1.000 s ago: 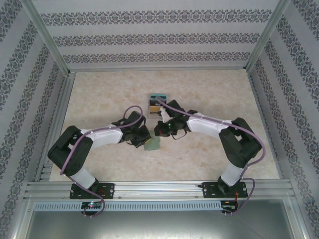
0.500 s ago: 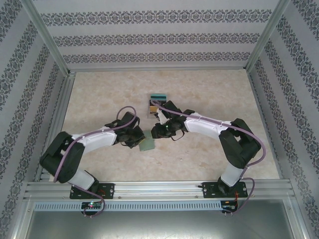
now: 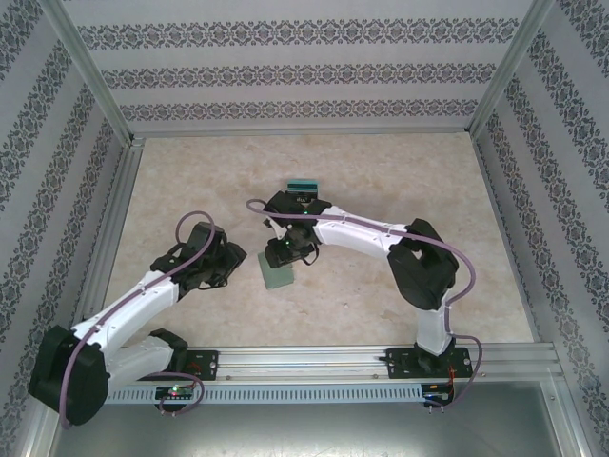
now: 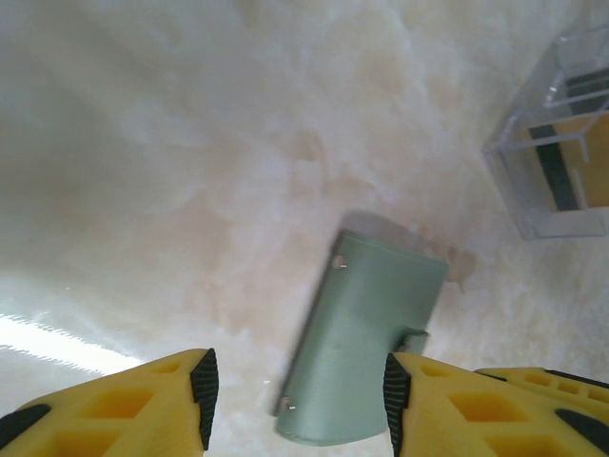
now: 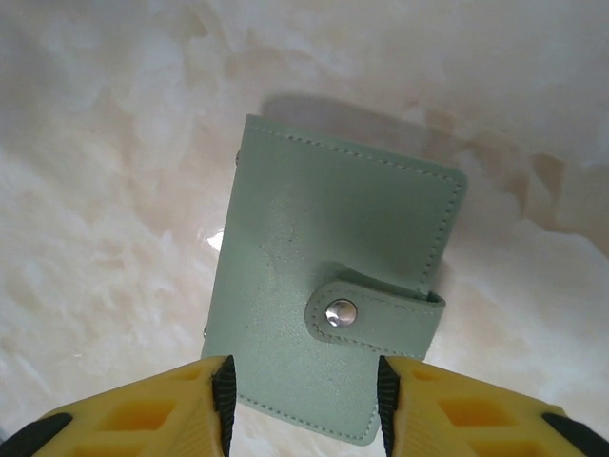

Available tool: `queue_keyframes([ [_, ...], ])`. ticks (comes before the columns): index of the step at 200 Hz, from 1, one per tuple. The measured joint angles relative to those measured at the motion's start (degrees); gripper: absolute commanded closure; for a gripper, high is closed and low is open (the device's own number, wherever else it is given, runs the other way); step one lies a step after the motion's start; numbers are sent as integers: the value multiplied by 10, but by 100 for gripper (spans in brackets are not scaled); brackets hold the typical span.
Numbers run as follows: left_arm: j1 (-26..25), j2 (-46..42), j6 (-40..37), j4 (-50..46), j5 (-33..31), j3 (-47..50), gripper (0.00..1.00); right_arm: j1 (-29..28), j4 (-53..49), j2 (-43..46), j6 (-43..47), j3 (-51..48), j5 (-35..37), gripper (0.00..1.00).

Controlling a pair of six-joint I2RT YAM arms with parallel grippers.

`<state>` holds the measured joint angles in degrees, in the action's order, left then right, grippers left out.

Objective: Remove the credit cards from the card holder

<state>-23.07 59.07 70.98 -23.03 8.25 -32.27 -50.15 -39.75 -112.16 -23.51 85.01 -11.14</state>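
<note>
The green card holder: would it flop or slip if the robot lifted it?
The card holder looks like soft stitched leather, so it probably bends a little. Its snapped tab should keep it from falling open. Flat on the smooth table, it would likely slide, not tip.

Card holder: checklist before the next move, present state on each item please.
1. The card holder lies flat on the table, free of both grippers: ok.
2. The snap tab is undone so the holder can be opened: not ok; it is fastened and the holder is closed.
3. The left gripper is open and empty: ok.
4. The right gripper is open and empty, above the holder's far edge: ok.
5. Nothing left inside the holder: cannot tell while it is closed.
6. The clear plastic stand stands apart from the holder: ok.
</note>
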Motion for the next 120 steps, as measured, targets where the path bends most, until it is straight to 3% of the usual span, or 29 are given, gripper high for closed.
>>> queue_keyframes([
  [120, 7, -19, 2, -14, 1, 14, 44, -24, -73, -91, 45, 82, 68, 52],
])
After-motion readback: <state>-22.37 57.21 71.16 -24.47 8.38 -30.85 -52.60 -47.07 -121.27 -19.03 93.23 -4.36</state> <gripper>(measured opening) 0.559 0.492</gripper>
